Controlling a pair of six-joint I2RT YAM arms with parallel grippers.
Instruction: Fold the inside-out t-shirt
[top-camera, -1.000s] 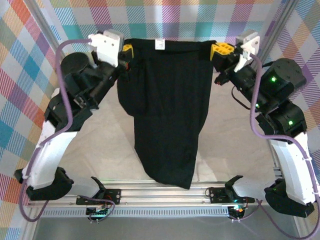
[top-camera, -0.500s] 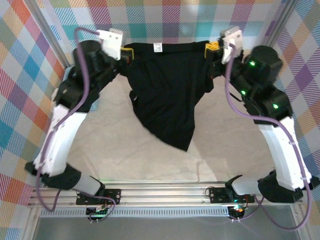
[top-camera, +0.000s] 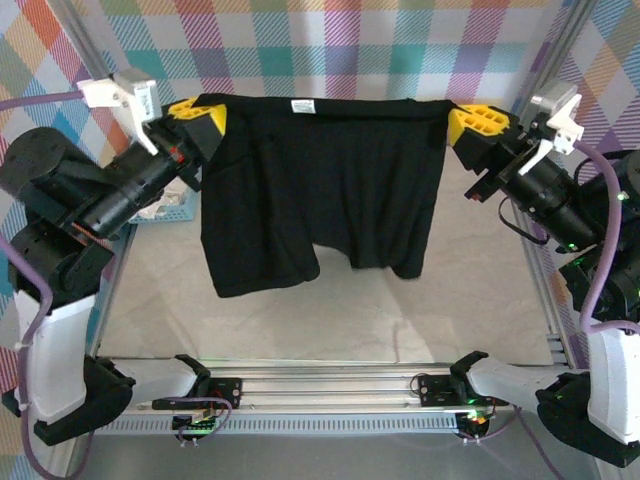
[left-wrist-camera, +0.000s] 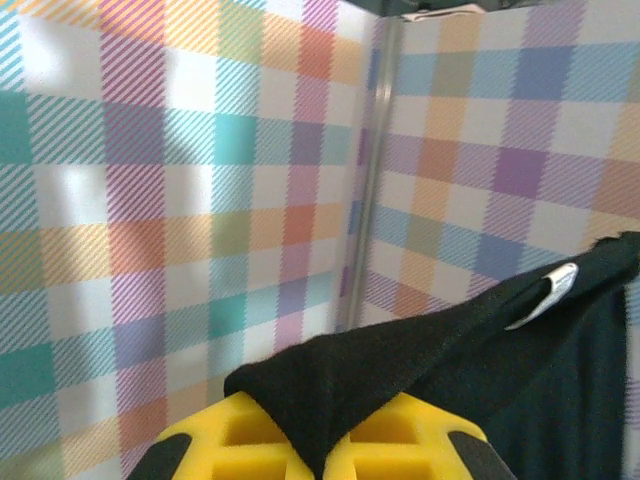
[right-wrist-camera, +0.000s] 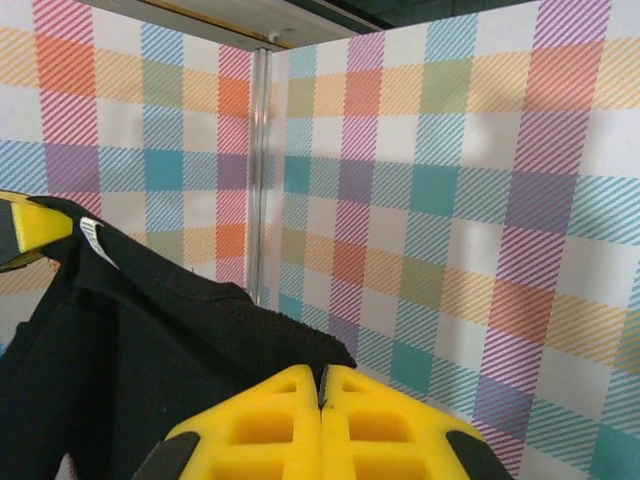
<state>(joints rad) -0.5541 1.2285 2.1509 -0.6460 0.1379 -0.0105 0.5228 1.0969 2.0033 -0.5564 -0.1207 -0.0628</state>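
The black inside-out t-shirt (top-camera: 320, 180) hangs in the air, stretched flat between both arms, its white label (top-camera: 302, 105) at the top edge and its lower hem bunched unevenly. My left gripper (top-camera: 200, 115) is shut on the shirt's upper left corner; in the left wrist view black cloth (left-wrist-camera: 330, 395) is pinched between the yellow fingers (left-wrist-camera: 230, 440). My right gripper (top-camera: 468, 122) is shut on the upper right corner, and in the right wrist view the shirt (right-wrist-camera: 150, 370) drapes leftward from the closed yellow fingers (right-wrist-camera: 270, 425).
A blue basket (top-camera: 168, 207) stands at the table's left edge behind the left arm. The pale table surface (top-camera: 330, 320) lies below the hanging shirt. Checked walls (top-camera: 360, 50) enclose the back and sides. A metal rail (top-camera: 330, 385) runs along the near edge.
Both arms have swung outward and lifted, pulling the shirt from a narrow hanging bunch into a wide, taut spread. The lower hem has risen off the near table area.
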